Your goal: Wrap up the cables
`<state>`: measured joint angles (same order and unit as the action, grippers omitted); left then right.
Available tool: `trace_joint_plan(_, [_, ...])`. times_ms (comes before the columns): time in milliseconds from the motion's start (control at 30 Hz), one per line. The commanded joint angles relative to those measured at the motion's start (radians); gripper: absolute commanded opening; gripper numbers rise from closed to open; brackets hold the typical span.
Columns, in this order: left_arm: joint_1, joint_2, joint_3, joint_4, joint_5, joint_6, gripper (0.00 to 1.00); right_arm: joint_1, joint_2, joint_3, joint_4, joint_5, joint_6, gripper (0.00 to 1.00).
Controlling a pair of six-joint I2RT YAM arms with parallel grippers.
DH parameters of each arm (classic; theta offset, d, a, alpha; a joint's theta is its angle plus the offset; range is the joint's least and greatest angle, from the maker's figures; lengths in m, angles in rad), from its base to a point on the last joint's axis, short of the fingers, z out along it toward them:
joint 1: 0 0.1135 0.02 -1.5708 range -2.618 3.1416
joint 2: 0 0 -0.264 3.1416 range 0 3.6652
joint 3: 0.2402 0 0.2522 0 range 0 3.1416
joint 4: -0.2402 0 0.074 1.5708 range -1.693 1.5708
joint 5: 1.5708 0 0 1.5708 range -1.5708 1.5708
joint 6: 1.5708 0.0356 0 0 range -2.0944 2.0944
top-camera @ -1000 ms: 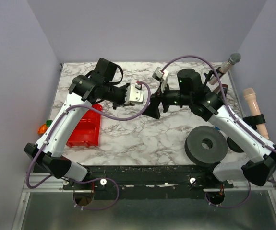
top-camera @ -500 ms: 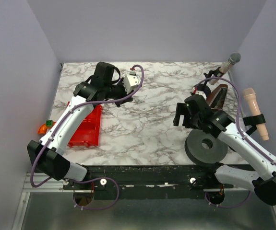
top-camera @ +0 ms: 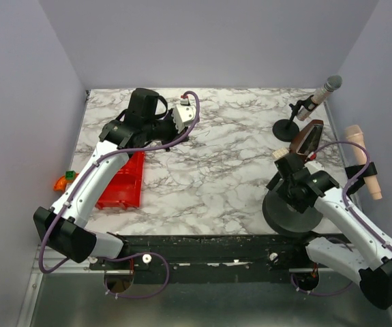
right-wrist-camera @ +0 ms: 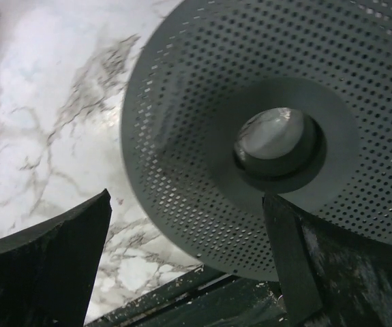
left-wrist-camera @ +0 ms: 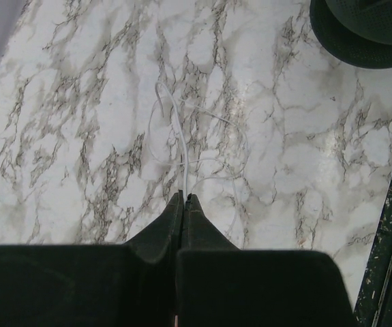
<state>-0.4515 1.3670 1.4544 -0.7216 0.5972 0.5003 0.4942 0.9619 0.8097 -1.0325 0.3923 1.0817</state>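
Cable [left-wrist-camera: 181, 136] in left gripper [left-wrist-camera: 184, 198]

Your marble table [top-camera: 216, 170] carried several things that you could make out. A flat red tray [top-camera: 121, 180] lay along its left edge, toward the near side. At the near right corner sat a grey perforated disc [right-wrist-camera: 182, 136] with a round hole in its middle, flat on the marble and close to the table's front edge. Toward the far right stood the round black base of a microphone stand [top-camera: 285, 128], and a dark brown wedge-shaped object [top-camera: 307, 138] lay just beside it. In the left wrist view you had a thin white cable [left-wrist-camera: 182, 146] trailing in loose loops across the bare marble.
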Motion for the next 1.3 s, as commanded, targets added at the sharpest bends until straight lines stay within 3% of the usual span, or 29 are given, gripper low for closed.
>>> trace_joint_plan(0, [0.005, -0.019, -0.006, 0.007, 0.038, 0.009, 0.0, -0.055, 0.014, -0.046, 0.011, 0.011, 0.075, 1.0])
trace_joint_plan(300, [0.005, -0.019, 0.003, -0.004, 0.042, 0.015, 0.0, -0.148, 0.103, -0.159, 0.34, -0.232, -0.143, 1.0])
trace_joint_plan(500, [0.016, -0.011, 0.014, -0.006, 0.018, 0.026, 0.0, -0.126, 0.136, -0.159, 0.613, -0.464, -0.239, 1.0])
trace_joint_plan(633, [0.045, -0.009, 0.015, 0.001, 0.013, 0.026, 0.0, -0.059, 0.243, -0.089, 0.748, -0.553, -0.319, 0.99])
trace_joint_plan(900, [0.197, -0.012, -0.049, 0.088, 0.053, -0.048, 0.0, 0.03, 0.581, 0.288, 0.694, -0.652, -0.563, 0.98])
trace_joint_plan(1133, [0.235, -0.02, -0.17, 0.172, 0.116, -0.161, 0.0, 0.04, 0.546, 0.385, 0.599, -0.699, -0.727, 0.94])
trace_joint_plan(1267, [0.27, -0.02, -0.215, 0.246, 0.283, -0.235, 0.0, 0.07, 0.417, 0.359, 0.675, -0.733, -0.888, 0.91])
